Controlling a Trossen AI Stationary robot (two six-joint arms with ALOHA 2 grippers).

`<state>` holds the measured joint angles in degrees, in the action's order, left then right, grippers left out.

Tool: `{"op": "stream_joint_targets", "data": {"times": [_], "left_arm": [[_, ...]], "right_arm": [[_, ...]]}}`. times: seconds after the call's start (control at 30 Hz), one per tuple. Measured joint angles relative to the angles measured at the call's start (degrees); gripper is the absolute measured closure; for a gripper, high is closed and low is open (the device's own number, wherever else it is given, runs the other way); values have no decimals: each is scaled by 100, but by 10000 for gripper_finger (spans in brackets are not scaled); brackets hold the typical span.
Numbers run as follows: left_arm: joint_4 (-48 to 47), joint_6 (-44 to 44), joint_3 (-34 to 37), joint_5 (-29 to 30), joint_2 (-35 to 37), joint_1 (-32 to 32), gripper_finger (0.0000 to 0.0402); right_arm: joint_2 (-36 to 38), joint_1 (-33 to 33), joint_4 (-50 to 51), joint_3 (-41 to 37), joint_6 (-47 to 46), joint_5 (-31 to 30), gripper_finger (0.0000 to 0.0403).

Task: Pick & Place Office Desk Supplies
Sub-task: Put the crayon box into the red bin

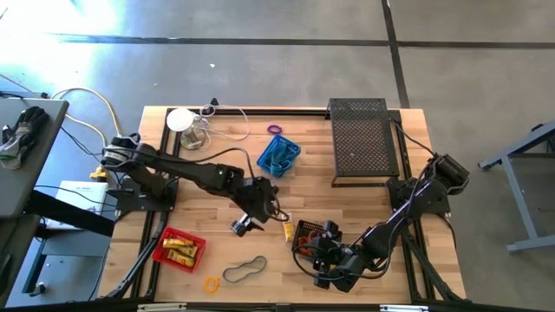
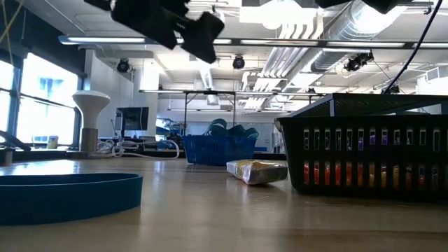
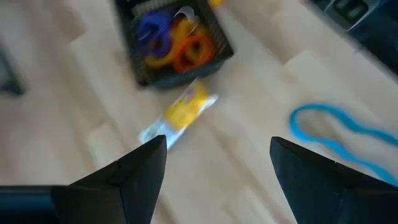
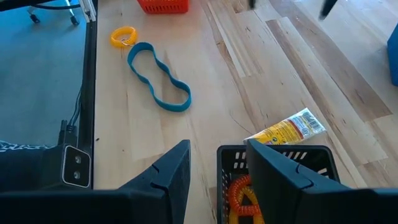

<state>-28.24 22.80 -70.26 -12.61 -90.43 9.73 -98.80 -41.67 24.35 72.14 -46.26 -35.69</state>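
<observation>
Wooden table (image 1: 347, 204): a yellow tube (image 3: 181, 112) lies just beyond the left gripper (image 3: 214, 168), jaws wide and empty, arm stretched mid-table. Right gripper (image 4: 214, 171) hovers above the black basket.

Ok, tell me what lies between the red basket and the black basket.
High view: the left gripper hangs open there, with a yellow tube beside the black basket. Red basket sits apart.

No text, label, brand or number can be read anywhere. The yellow packet (image 4: 287, 131) lying on the table just beside the black mesh basket (image 4: 323, 155) carries dark print, but it is too small to make out.
</observation>
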Motion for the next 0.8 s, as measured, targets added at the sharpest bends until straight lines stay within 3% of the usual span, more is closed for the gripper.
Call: {"op": "stream_joint_targets", "data": {"times": [0.2,0.5,0.8], "left_arm": [[904,287,355,-329,-423,-263,125],[1265,179,384,-755,-1155,-444,125],[1457,-185,382,-869,-1248,-437,125]], "right_arm": [[0,-35,7,2,2,10,259],[0,-35,52,2,2,10,259],[0,-34,31,2,10,5,259]]}}
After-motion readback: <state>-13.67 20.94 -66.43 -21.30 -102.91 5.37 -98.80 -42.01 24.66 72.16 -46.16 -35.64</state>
